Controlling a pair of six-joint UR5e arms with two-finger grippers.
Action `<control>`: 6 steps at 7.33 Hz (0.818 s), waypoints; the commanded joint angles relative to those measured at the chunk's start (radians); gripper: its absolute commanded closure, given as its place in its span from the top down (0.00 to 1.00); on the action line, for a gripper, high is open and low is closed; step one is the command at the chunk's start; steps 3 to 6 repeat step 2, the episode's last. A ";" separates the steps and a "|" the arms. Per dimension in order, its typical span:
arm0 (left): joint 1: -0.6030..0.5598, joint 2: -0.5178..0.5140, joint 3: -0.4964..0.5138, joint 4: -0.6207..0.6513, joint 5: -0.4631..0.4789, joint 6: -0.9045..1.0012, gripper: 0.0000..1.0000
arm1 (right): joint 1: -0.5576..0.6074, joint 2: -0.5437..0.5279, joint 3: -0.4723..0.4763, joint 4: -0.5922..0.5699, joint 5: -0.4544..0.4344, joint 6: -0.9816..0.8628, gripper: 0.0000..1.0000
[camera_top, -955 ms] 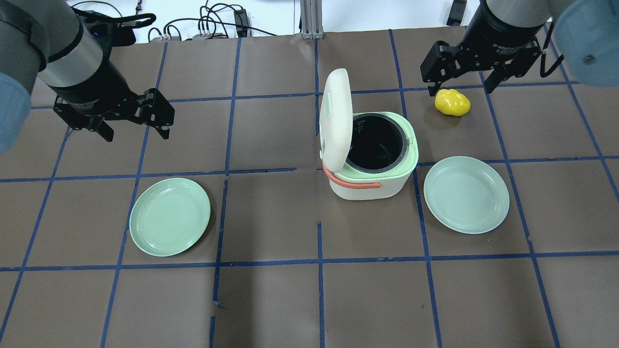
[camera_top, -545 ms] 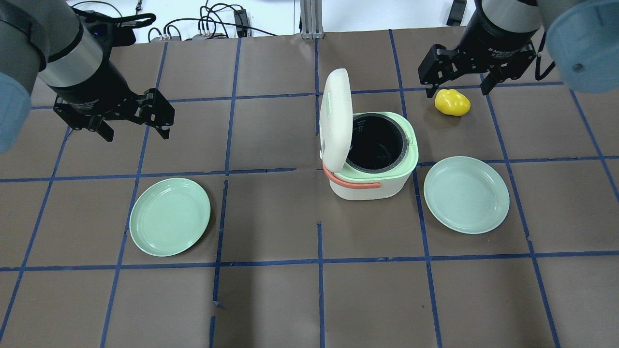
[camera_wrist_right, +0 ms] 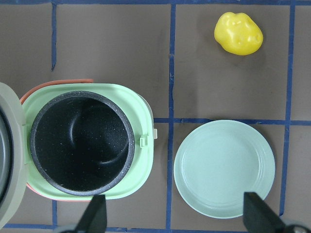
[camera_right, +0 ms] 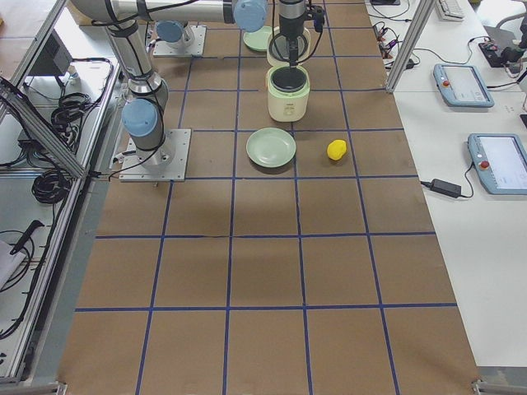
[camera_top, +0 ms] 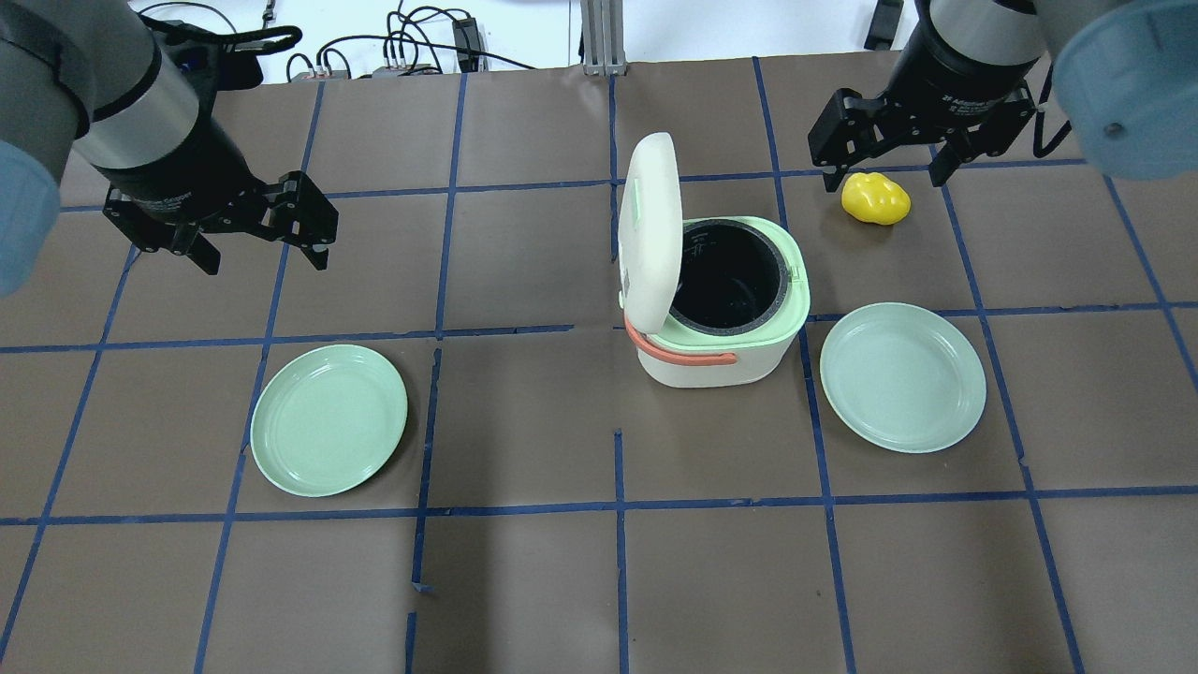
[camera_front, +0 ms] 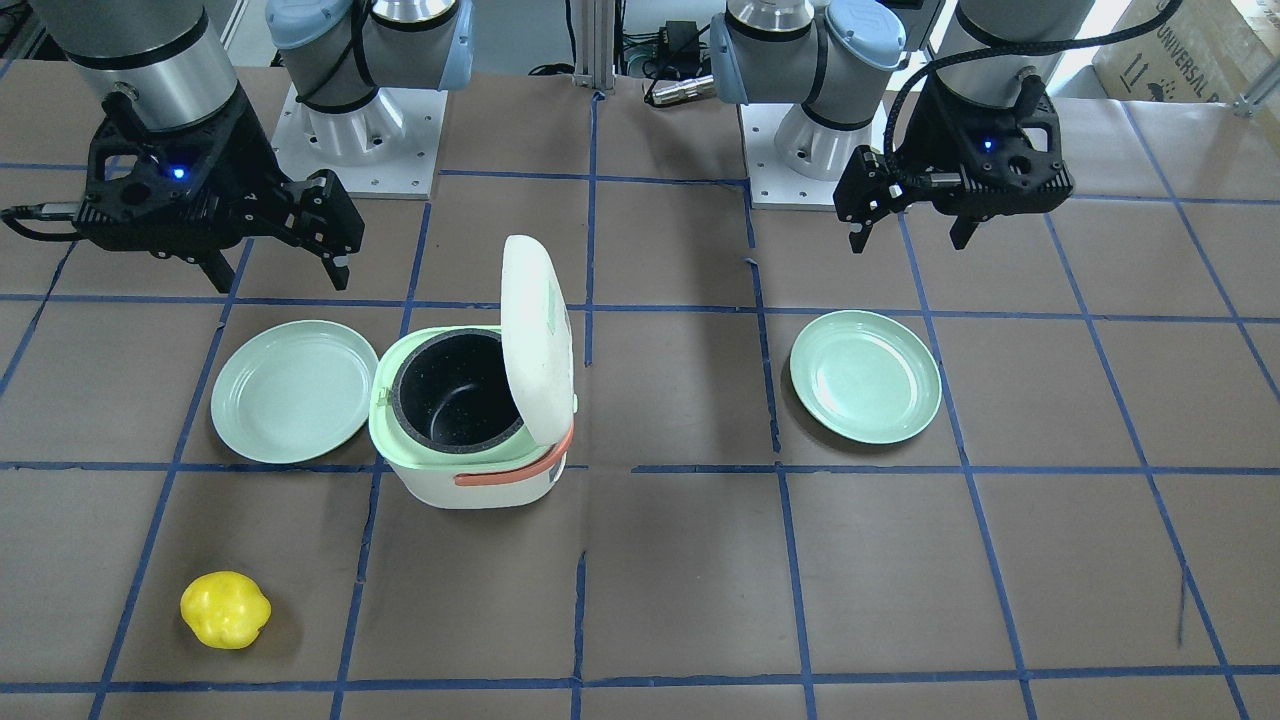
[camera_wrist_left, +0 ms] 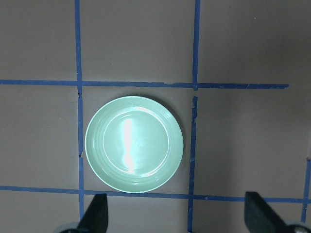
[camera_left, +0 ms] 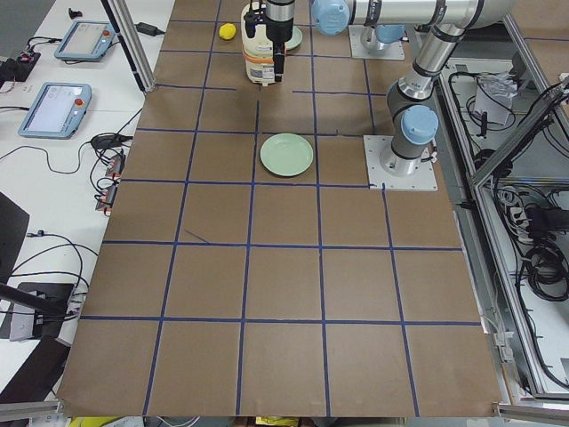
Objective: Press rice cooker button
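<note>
Hovering above the table (camera_top: 524,580), the right gripper (camera_front: 278,280) has its 2 fingers spread wide with nothing between them. The left gripper (camera_top: 262,260) hangs at about the same height, equally wide apart and empty.

The rice cooker (camera_top: 721,356) stands between the 2 grippers, nearer the right one and below it. Its white lid (camera_top: 650,234) is swung up on edge along the side toward the left gripper, leaving the dark inner pot (camera_wrist_right: 80,141) uncovered. The button (camera_top: 636,199) shows as a pale green tab on the cooker's rim, opposite the raised lid. It faces away from the left gripper and toward the right one's side, and neither gripper touches it.

1 green plate (camera_wrist_right: 224,167) lies under the right gripper, just beside the cooker but apart from it. A yellow toy (camera_wrist_right: 238,33) rests on the table beyond that gripper, on the side away from the robot's base. The second green plate (camera_wrist_left: 134,144) lies under the left gripper, ahead of its fingertips in the wrist view.
</note>
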 commanded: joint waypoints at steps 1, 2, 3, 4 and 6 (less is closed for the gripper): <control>0.000 0.000 0.000 0.001 0.000 0.000 1.00 | 0.000 0.000 -0.001 0.003 -0.003 -0.002 0.99; 0.000 0.000 0.000 0.001 0.000 0.000 1.00 | 0.000 0.002 -0.001 0.003 -0.003 -0.003 0.99; 0.000 0.000 0.000 0.001 0.000 0.000 1.00 | 0.000 0.002 -0.001 0.003 -0.003 -0.003 0.99; 0.000 0.000 0.000 0.001 0.000 0.000 1.00 | 0.000 0.002 -0.001 0.003 -0.003 -0.003 0.99; 0.000 0.000 0.000 0.001 0.000 0.000 1.00 | 0.000 0.002 -0.001 0.003 -0.003 -0.003 0.99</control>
